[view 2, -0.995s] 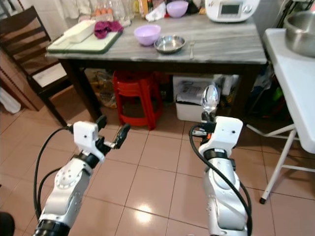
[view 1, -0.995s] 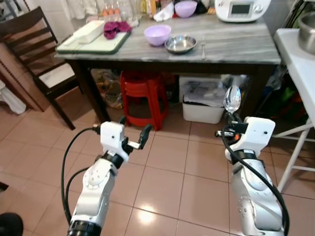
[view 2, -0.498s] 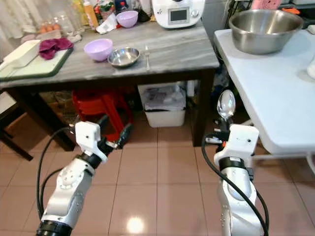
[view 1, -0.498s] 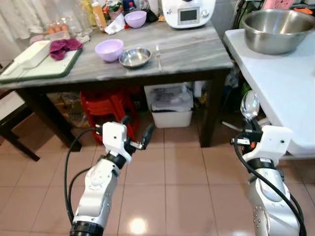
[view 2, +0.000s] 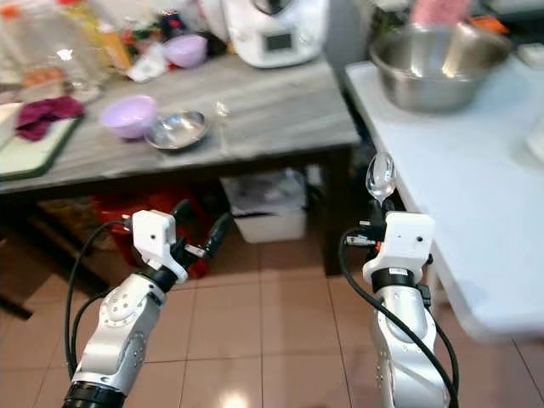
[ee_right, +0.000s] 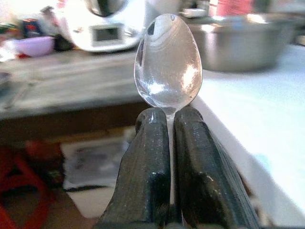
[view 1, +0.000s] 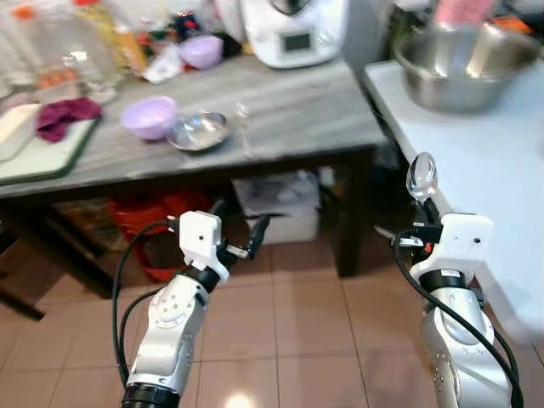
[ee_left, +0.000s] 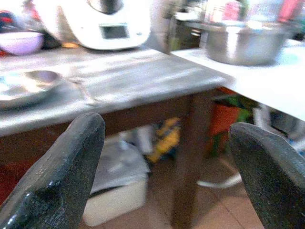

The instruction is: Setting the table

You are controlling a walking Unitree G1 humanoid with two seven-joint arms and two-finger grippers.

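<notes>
On the left, the grey table [view 1: 280, 102] is carrying a purple bowl [view 1: 150, 116], a steel dish [view 1: 199, 131] just beside it and a fork [view 1: 242, 136] lying past the dish. In front of it, the left gripper [view 1: 236, 237] is hanging over the floor tiles with its fingers [ee_left: 57, 176] spread wide and nothing between them. Further right, the right gripper [view 1: 422, 214] is pinching the neck of a spoon [view 1: 422, 177], fingers [ee_right: 147, 171] closed tight on the handle, the spoon lying about level with its bowl end pointing forward, just beside the edge of the white table [view 1: 476, 161], where a big steel basin [view 1: 466, 53] is sitting at the back.

The spoon probably belongs by the dish and fork, so the job in hand looks like carrying it to its place. The views are blurring, so steadying the body before reaching would help. The grip is narrow and low on the handle; keeping the spoon flat and lowering it close to the tabletop before letting go should keep it from swinging or clattering. The free arm is best kept clear of the table edge.
</notes>
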